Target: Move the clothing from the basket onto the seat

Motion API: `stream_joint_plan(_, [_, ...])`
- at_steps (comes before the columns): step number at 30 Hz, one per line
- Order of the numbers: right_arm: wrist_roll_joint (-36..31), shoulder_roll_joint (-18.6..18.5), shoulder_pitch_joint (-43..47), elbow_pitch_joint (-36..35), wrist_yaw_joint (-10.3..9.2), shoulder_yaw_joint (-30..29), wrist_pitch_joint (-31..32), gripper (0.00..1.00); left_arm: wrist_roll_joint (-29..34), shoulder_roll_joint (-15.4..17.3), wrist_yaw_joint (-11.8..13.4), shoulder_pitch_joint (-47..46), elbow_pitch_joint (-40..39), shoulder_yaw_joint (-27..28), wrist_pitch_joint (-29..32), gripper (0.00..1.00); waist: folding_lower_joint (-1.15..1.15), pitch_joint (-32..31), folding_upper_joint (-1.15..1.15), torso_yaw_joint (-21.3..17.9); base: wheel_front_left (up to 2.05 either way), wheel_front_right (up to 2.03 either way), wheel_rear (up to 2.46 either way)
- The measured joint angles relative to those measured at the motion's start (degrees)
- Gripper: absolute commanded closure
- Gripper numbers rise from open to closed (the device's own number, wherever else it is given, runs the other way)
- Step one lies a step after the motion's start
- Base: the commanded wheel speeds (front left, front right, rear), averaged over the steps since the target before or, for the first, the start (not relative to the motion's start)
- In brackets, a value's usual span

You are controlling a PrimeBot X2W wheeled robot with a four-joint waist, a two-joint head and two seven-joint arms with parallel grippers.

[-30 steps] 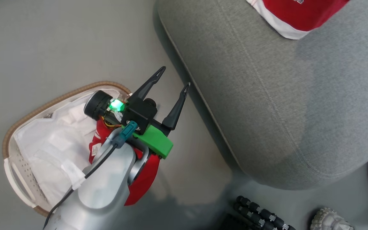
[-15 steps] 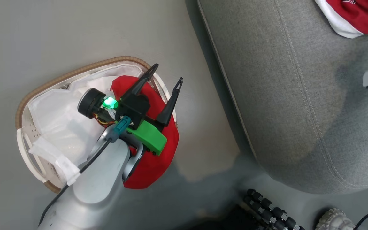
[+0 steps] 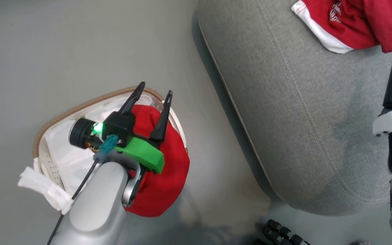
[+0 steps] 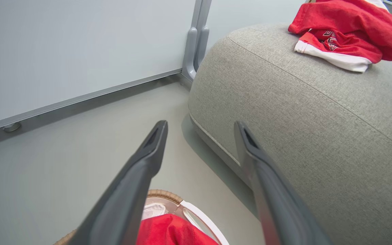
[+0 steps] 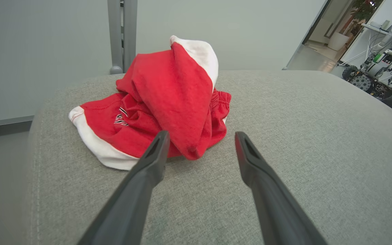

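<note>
The left gripper (image 3: 157, 87) hovers spread and empty above the basket (image 3: 66, 112), where a red garment (image 3: 168, 177) drapes over the right rim. The right gripper (image 5: 201, 136), equally spread and empty, faces the second garment (image 5: 168, 95) on the seat (image 3: 301, 119). Recommended: descend onto bunched red cloth, avoiding the white liner (image 3: 63, 146).

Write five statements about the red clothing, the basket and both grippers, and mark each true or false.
1. A red garment lies in the basket. True.
2. The left gripper is shut on it. False: open, holding nothing.
3. A white-trimmed red piece lies on the seat. True.
4. The right gripper grips that piece. False: open and empty.
5. The basket stands on the seat. False: on the floor beside it.
</note>
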Motion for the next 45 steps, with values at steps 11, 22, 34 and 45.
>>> stream_joint_plan(11, [1.6, 1.4, 4.4, -4.8, 0.01, 12.1, 0.0, 0.0, 0.2, -2.5, 1.3, 8.3, -1.4, 11.3, -0.1, 0.0, 0.0, -8.5, 0.0, 4.4, 0.0, 0.0, 0.0])
stream_joint_plan(22, [1.5, 4.0, 7.6, -3.1, 0.01, 16.9, 0.0, 0.0, 4.2, -3.4, 1.8, 15.6, -1.6, 21.4, -0.1, 0.0, 0.0, -15.7, 0.0, 11.8, 0.0, 0.0, 0.0])
stream_joint_plan(34, [2.0, 4.4, 14.9, -0.3, 0.01, 18.7, 0.0, 0.0, 6.6, -4.2, 0.9, 24.0, -0.2, 27.2, -0.1, 0.0, -0.01, -24.5, 0.0, 16.4, 0.0, 0.0, 0.0])
stream_joint_plan(45, [3.1, 4.6, 20.0, 0.8, 0.01, 18.9, 0.0, 0.0, 3.7, -4.4, 1.8, 30.0, 0.1, 25.4, -0.1, 0.0, -0.01, -30.6, 0.0, 17.7, 0.0, 0.0, 0.0])
